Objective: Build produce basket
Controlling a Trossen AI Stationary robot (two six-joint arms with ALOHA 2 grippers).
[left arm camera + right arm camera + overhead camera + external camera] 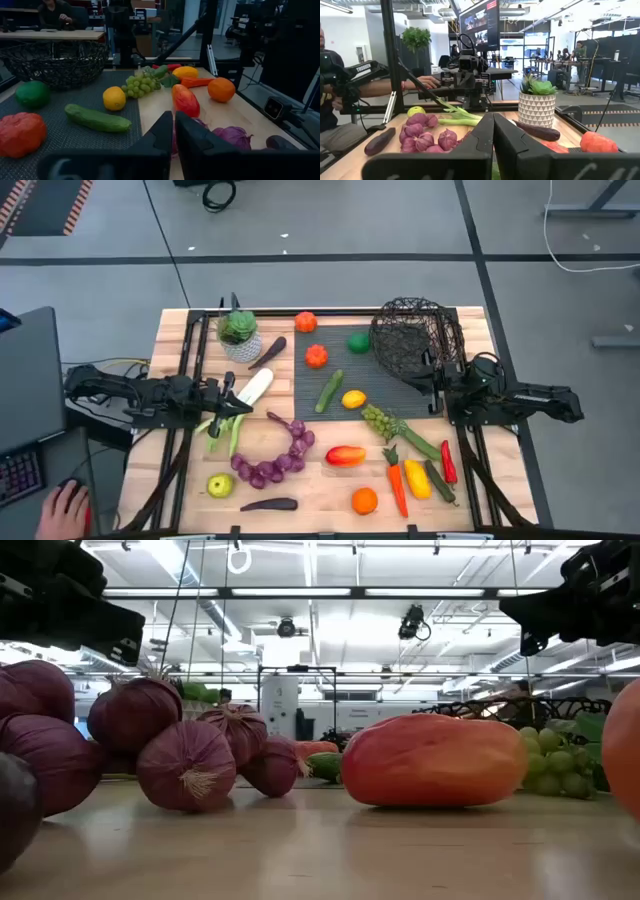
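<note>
The dark wire basket [415, 335] stands on a dark mat [395, 390] at the table's far right, seen too in the left wrist view [55, 60]. Produce lies loose: a purple string [275, 455], a leek [250, 392], a cucumber [329, 390], a lemon [353, 399], grapes [382, 422], a carrot [396, 480], an orange [364, 500], an apple [220, 485] and aubergines [268, 504]. My left gripper [228, 393] [174, 131] hangs shut above the leek at the table's left. My right gripper [436, 394] [493, 134] hangs shut by the basket's near side.
A potted plant [240, 335] stands at the far left of the table. Red and green peppers [316, 356] lie on the mat, chillies and a yellow pepper [417, 478] at the near right. A person's hand [65, 510] rests beside a laptop [30, 380] left of the table.
</note>
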